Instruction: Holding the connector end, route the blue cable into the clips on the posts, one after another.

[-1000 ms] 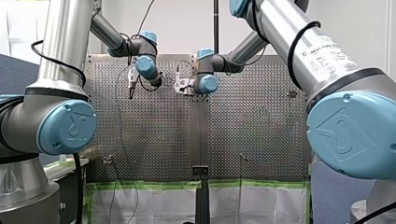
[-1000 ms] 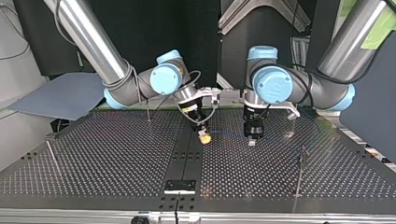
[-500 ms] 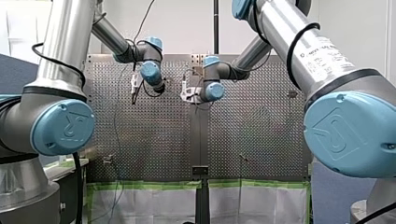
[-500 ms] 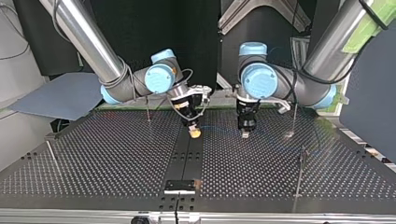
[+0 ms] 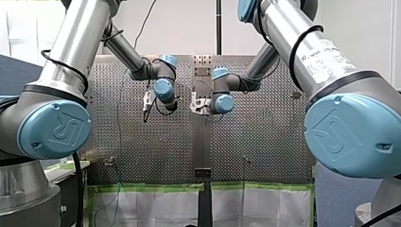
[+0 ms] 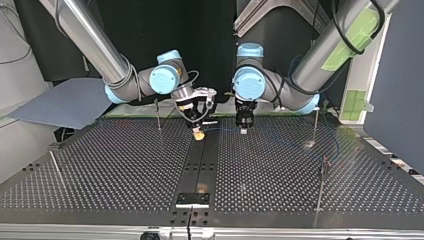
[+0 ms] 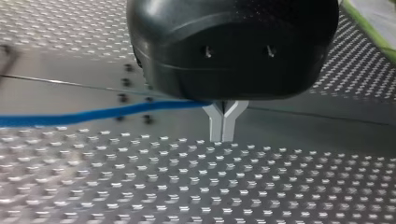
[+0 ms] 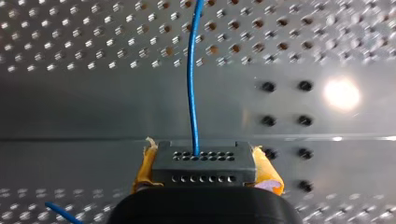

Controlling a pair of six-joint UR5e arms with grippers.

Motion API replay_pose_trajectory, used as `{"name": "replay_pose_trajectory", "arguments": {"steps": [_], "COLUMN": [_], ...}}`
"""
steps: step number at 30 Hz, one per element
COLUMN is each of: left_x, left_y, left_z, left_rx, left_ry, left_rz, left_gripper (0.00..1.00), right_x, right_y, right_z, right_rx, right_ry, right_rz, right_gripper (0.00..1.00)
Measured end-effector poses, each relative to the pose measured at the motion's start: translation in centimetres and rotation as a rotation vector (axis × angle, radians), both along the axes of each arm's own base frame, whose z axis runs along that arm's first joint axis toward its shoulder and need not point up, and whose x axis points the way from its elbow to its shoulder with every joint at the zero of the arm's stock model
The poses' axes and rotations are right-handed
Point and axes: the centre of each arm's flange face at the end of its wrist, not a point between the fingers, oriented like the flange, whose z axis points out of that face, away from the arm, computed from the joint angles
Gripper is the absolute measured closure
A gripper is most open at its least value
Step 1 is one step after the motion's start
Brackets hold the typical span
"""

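Between the yellow pads [image 8: 265,169] of my right gripper [image 6: 198,133], pinched tight: connector [image 8: 204,163], cable [image 8: 191,70] leading straight ahead from it. Further along, cable caught at the root of my left gripper [image 7: 222,122], fingers pressed together. Both beside the middle strip [image 6: 202,165], near the table's [image 6: 125,165] far edge in the top view; wide run toward the near edge, posts [image 6: 158,114] well apart either side.
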Motion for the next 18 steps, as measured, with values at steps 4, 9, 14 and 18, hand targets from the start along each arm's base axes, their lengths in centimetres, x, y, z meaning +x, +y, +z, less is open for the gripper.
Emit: {"name": "replay_pose_trajectory", "arguments": {"steps": [4, 9, 14, 18], "left_x": [-0.2, -0.7, -0.6, -0.7], "left_y": [-0.1, -0.1, -0.5, -1.4], "left_z": [-1.6, -2.9, -4.2, -6.3], "left_rx": [0.003, -0.009, -0.015, -0.006], "left_ry": [0.009, -0.002, -0.015, -0.003], "left_rz": [0.013, 0.013, 0.001, -0.017], "left_gripper": [1.00, 1.00, 1.00, 1.00], "right_x": [-0.8, -1.3, -1.9, -2.6], "right_y": [0.1, 0.4, 0.9, 1.2], "right_z": [-3.0, -6.1, -7.8, -9.0], "right_rx": [0.019, 0.045, 0.057, 0.063], "right_ry": [0.014, 0.045, 0.052, 0.047], "right_rz": [-0.005, -0.009, -0.013, -0.020], "right_gripper": [1.00, 1.00, 1.00, 1.00]}}
